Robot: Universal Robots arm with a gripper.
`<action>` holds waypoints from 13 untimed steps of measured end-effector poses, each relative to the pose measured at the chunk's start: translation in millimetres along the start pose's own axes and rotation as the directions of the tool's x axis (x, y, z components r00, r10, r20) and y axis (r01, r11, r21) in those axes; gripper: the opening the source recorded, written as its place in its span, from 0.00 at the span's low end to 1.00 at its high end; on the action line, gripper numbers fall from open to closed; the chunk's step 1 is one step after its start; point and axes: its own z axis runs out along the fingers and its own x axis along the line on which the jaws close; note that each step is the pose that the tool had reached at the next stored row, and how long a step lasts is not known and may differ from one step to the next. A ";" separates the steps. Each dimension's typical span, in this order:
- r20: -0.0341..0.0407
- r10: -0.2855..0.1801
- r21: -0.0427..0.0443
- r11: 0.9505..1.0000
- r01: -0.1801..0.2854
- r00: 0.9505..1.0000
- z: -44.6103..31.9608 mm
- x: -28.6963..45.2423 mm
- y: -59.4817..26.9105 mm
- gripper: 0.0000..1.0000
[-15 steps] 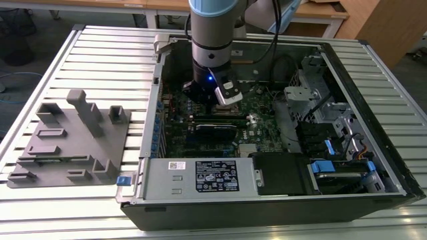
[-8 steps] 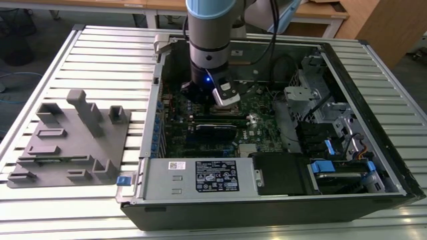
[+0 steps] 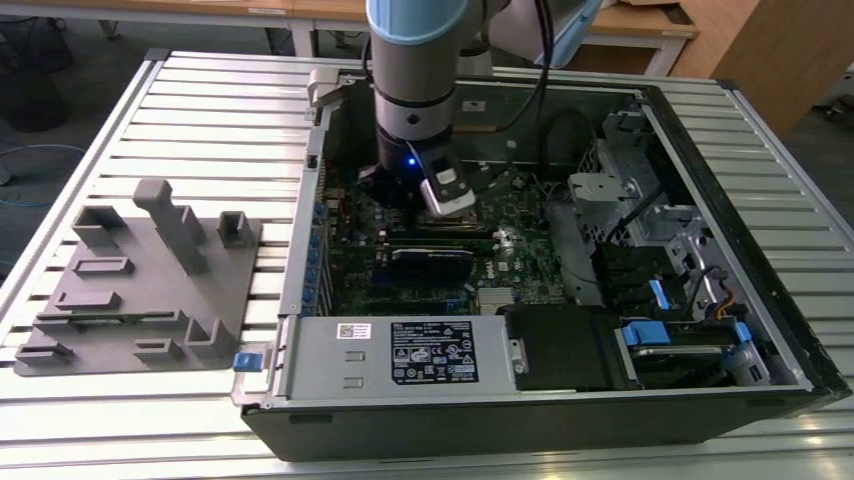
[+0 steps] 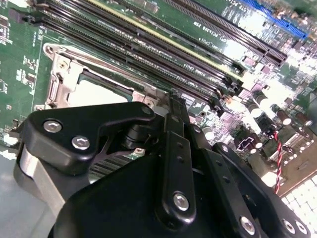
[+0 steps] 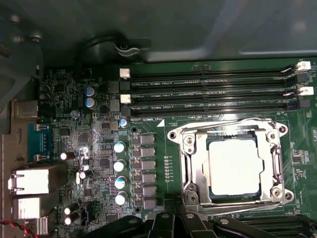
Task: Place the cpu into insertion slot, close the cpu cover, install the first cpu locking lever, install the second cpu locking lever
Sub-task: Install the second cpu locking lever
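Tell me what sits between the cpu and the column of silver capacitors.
In the first wrist view, the cpu cover's side rail and a column of grey square components lie between cpu and capacitors.

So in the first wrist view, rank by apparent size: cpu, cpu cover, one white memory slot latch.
Largest to smallest:
1. cpu cover, framing the chip
2. cpu
3. white memory slot latch

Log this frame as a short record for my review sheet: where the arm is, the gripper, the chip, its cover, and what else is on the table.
arm: reaching down into the open computer case
gripper: low over the green board, at the socket's edge; fingers shut on nothing
cpu: lying flat in the insertion slot
cpu cover: down around the cpu, its top showing through the window
memory slots: long and dark, beside the socket
table: grey parts holder at the exterior view's left of the case
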 end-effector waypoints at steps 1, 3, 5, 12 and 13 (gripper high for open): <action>0.000 0.000 -0.001 1.000 0.000 1.000 0.3 0.6 -0.2 0.11; 0.000 0.000 -0.004 1.000 0.000 1.000 0.7 1.4 -0.3 0.11; 0.000 0.000 -0.004 1.000 0.000 1.000 0.7 1.5 -0.3 0.11; 0.000 0.000 -0.004 1.000 0.000 1.000 -12.3 1.2 0.7 0.11; 0.000 0.000 -0.004 1.000 0.000 1.000 -15.3 1.1 0.9 0.11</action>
